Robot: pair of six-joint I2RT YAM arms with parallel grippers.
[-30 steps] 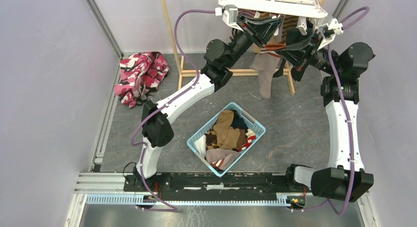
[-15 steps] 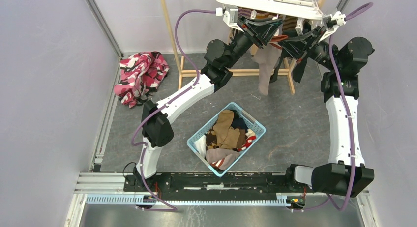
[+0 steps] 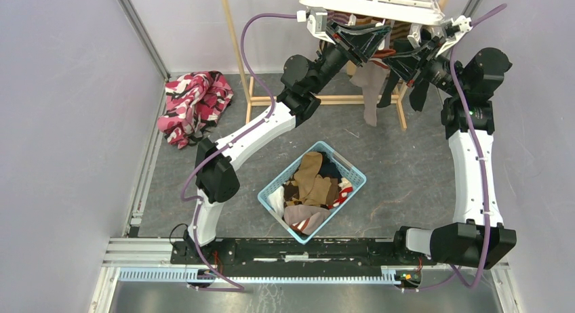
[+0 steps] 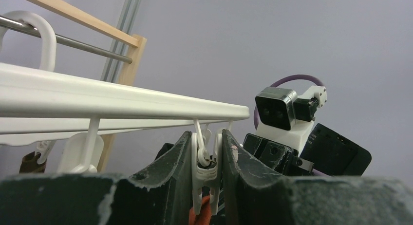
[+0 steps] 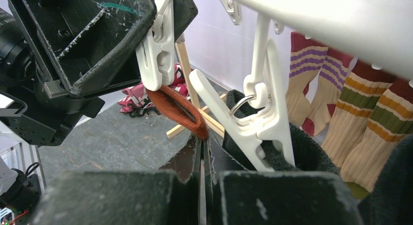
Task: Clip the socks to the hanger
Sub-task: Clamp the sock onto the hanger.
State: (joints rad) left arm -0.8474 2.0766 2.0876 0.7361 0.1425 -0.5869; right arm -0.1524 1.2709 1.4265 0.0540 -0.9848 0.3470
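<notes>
The white hanger (image 3: 376,5) hangs at the top centre, and its bar (image 4: 122,101) runs across the left wrist view. My left gripper (image 4: 207,152) is shut on a dangling white clip (image 4: 207,174), squeezing its upper arms. The orange-red cuff (image 5: 175,110) of a tan sock (image 3: 371,89) lies at that clip's (image 5: 158,54) lower jaws. My right gripper (image 5: 202,140) is shut on this cuff's edge just below the clip. The sock's leg hangs down beneath both grippers. More socks (image 3: 312,188) lie in the basket.
A second clip (image 5: 258,113) holds a black sock (image 5: 302,147) right beside my right fingers. Striped socks (image 5: 360,103) hang behind. The light blue basket (image 3: 271,188) stands mid-floor. A pink patterned cloth (image 3: 193,106) lies at the left. A wooden frame (image 3: 319,99) stands under the hanger.
My right gripper has shifted slightly with the cuff, and the hanging sock has swung to the right and slightly up. The left gripper has stayed on the clip.
</notes>
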